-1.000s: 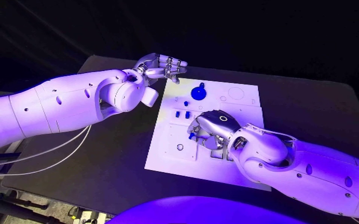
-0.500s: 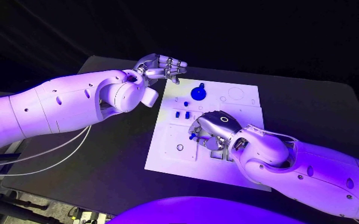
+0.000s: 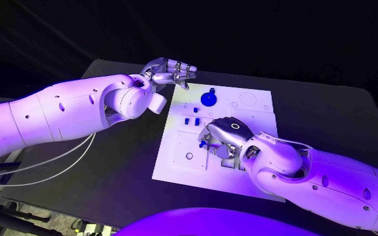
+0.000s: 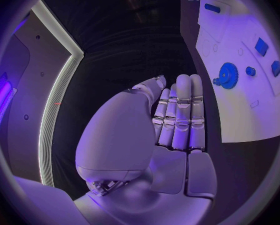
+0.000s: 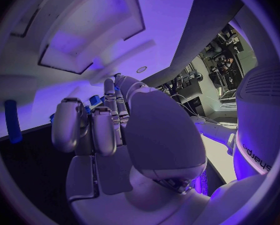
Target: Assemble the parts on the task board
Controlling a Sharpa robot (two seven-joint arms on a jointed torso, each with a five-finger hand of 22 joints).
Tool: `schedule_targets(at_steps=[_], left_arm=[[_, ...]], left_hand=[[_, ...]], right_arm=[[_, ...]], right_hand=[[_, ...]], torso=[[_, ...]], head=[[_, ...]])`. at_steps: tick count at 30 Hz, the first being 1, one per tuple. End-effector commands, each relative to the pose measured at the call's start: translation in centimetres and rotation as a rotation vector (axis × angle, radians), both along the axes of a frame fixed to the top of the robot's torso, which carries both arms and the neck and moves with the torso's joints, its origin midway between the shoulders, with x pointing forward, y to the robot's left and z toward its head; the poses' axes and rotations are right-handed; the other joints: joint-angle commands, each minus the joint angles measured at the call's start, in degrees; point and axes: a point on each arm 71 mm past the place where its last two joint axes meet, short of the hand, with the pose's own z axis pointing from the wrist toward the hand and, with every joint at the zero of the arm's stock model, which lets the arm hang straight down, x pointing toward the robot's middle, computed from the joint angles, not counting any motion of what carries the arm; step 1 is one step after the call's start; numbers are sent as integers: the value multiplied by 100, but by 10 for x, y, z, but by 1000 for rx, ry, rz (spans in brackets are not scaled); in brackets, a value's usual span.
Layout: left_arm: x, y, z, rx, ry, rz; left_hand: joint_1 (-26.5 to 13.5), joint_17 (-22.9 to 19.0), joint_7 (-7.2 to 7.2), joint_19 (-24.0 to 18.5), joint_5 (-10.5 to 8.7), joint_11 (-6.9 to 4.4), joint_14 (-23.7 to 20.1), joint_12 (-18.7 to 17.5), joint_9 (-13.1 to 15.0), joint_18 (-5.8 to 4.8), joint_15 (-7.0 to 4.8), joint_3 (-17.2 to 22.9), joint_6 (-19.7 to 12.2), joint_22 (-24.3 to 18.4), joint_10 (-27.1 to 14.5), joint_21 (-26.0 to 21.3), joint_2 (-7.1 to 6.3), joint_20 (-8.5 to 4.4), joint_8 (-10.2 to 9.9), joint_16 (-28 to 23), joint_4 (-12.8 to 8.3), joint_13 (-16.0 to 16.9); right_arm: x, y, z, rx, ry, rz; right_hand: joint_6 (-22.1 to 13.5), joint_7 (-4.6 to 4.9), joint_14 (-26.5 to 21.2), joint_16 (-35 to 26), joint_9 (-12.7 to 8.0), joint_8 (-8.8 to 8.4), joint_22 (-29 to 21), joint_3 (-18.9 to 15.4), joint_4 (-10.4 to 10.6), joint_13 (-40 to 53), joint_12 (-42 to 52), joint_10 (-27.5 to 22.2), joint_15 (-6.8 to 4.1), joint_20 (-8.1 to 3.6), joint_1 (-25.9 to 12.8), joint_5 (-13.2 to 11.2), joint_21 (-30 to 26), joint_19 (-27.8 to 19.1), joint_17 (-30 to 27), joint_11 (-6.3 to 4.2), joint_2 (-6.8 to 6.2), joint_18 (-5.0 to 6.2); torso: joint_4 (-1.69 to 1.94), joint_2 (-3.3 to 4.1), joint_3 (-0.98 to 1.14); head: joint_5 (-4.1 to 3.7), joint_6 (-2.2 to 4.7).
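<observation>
Black surface (image 3: 118,165) carrying the white task board (image 3: 177,165)

The task board lies flat near the middle of the surface (its long side running away from the robot), with bare dark surface showing on either side and beyond its far edge.

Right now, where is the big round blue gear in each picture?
Head view: the blue gear stands near the task board's far edge, just right of the left hand.
Left wrist view: the gear sits on the board, beyond the fingers.
Right wrist view: not in it.
Shared landmark: the white task board.
</observation>
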Motion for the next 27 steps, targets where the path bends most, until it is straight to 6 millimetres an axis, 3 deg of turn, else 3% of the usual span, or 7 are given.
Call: schedule_targets(at_steps=[1, 18, 23, 27], left_arm=[[-1, -3, 1, -11, 3, -23], [-1, -3, 1, -9, 6, -24], [-1, -3, 0, -8, 8, -23], [0, -3, 0, -7, 10, -22]], left_hand=[[-19, -5, 4, -33, 3, 8, -30, 39, -8, 73, -6, 0, -28, -10, -51, -25, 23, 26, -9, -29, -40, -8], [-21, -7, 6, -34, 3, 10, -31, 40, -8, 73, -4, -2, -33, -12, -59, -27, 24, 27, -10, -32, -43, -9], [-21, -7, 6, -34, 3, 10, -31, 40, -8, 73, -4, -2, -33, -12, -59, -27, 24, 27, -10, -32, -43, -9], [-21, -7, 6, -34, 3, 10, -31, 40, -8, 73, -4, -2, -33, -12, -59, -27, 24, 27, -10, -32, -43, -9]], right_arm=[[0, 1, -4, -68, 6, -4], [-1, 6, -6, -99, 23, 3], [-1, 6, -6, -78, 29, 2], [-1, 6, -5, -57, 29, 3]], right_hand=[[26, -3, 294, 31, 11, 15, 659, 26, -1, 6, -29, 40, -38, 5, -88, -34, 3, 35, -5, 12, 8, -48], [5, -1, 288, 21, 16, -6, 648, 23, -11, 6, -50, 26, -34, 7, -223, -82, -45, 13, -32, 18, -11, -39], [-345, 120, 283, 27, -71, -98, 626, -57, 58, -52, -185, -212, 54, 60, -510, -132, -124, -20, -40, 121, -137, -31], [-483, 115, 282, 32, -111, -94, 622, -108, 65, -66, -204, -265, 69, 86, -598, -211, -148, -27, -42, 142, -183, -26]], torso=[[4, 1, -2], [-1, -2, -1], [-2, -5, -4], [-1, -2, 0]], head=[[-1, -2], [3, -21], [0, -19], [2, -14]])
